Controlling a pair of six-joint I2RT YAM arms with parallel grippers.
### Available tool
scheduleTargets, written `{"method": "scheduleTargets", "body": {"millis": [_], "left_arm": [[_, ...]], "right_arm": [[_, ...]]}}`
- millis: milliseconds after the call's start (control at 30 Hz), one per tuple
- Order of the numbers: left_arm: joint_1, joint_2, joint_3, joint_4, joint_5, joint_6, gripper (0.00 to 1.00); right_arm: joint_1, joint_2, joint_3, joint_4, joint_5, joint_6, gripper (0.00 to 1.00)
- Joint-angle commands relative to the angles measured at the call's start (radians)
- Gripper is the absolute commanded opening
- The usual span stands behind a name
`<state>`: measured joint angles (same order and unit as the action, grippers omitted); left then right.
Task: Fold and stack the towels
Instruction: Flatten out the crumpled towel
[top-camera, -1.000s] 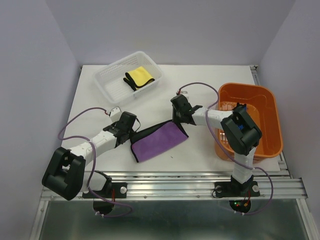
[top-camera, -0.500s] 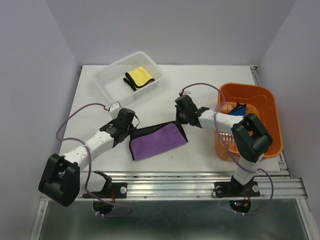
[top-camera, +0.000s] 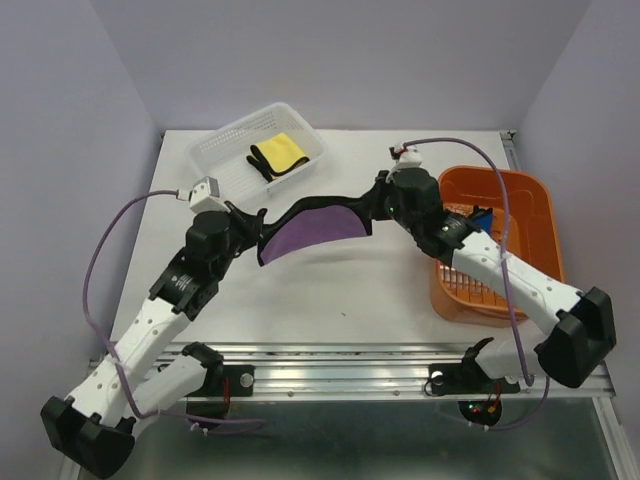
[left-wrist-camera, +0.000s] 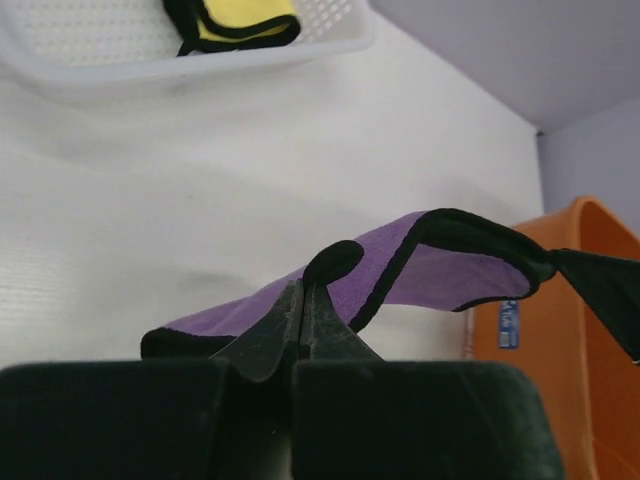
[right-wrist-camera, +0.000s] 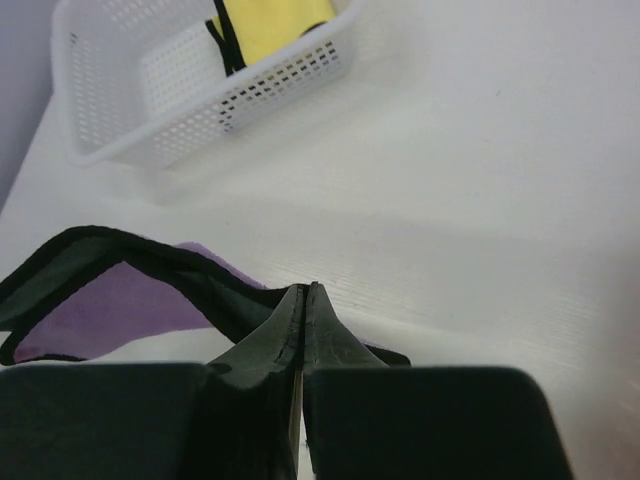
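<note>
Purple towel (top-camera: 315, 228) hangs stretched above the bench (top-camera: 400, 290), just right of and nearer than the white basket (top-camera: 212, 172). Left tool (top-camera: 246, 219) clamped tight on one end, right tool (top-camera: 375, 205) clamped tight on the other. Yellow towel (top-camera: 280, 153) sits in the basket.

The purple towel (top-camera: 310, 228) hangs stretched in the air. The yellow towel (top-camera: 278, 155) lies folded in the white basket (top-camera: 225, 180), far left. The blue towel (top-camera: 480, 216) is in the orange basket (top-camera: 553, 240), right.
</note>
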<state>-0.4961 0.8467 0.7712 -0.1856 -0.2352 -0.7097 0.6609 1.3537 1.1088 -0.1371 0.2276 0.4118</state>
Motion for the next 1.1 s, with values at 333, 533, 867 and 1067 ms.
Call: {"method": "scheduleTargets", "body": {"millis": [333,533,867,1067], "left_arm": [[-0.006,-0.354,0.083,0.060,0.350,0.041,0.00],[-0.006,-0.380,0.080,0.035,0.367,0.026,0.00],[-0.006,-0.417,0.092,0.037,0.476,0.004,0.00],[-0.006,-0.491,0.062,0.054,0.565,-0.053,0.00]], "right_arm": [[0.003,-0.494,-0.078,-0.090,-0.259,0.045,0.01],[0.003,-0.554,-0.092,-0.124,-0.275,0.068,0.01],[0.003,-0.604,-0.107,-0.148,-0.419,0.114,0.01],[0.005,-0.700,-0.136,-0.168,-0.491,0.174,0.01]]}}
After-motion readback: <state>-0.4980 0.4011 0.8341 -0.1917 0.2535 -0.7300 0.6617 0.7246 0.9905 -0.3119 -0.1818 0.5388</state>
